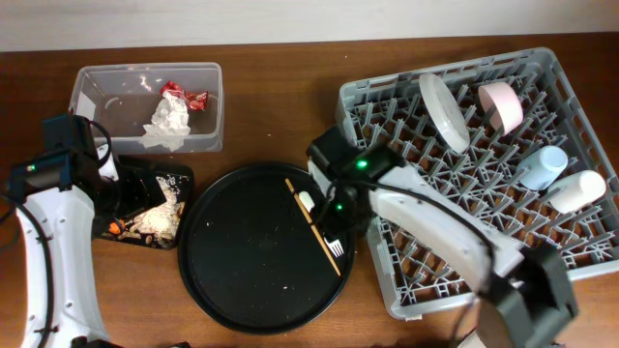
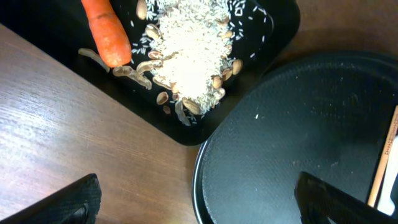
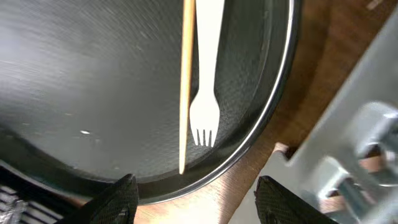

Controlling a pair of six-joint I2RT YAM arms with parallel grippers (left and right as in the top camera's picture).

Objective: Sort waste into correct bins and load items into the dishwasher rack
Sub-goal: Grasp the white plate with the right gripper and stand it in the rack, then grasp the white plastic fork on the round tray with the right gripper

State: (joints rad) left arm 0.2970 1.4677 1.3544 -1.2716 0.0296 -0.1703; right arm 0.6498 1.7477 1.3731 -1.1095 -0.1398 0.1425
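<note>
Two light things lie under my right gripper (image 3: 199, 202): a white fork (image 3: 207, 68) and a chopstick (image 3: 185, 87), both flat on the round tray (image 3: 273, 106). My fingers are partly open and hold nothing. The fork sits ahead of them, centred in the gap, tines toward me. The chopstick runs close along its left side; I cannot tell if they touch.

I judge the fork thin, stiff and nearly weightless, so it will likely skid on the slick tray instead of lifting. I would close across the narrow neck just above the tines, fingertips pressed down to the tray surface. The chopstick is thin and round and may roll or get pinched along with it. The rack (image 3: 367, 81) is to the right of this hand.

My left gripper (image 2: 199, 208) is wide open and also empty, with the carrot (image 2: 107, 31) and rice (image 2: 186, 56) ahead of it in the black tray (image 2: 273, 37).
</note>
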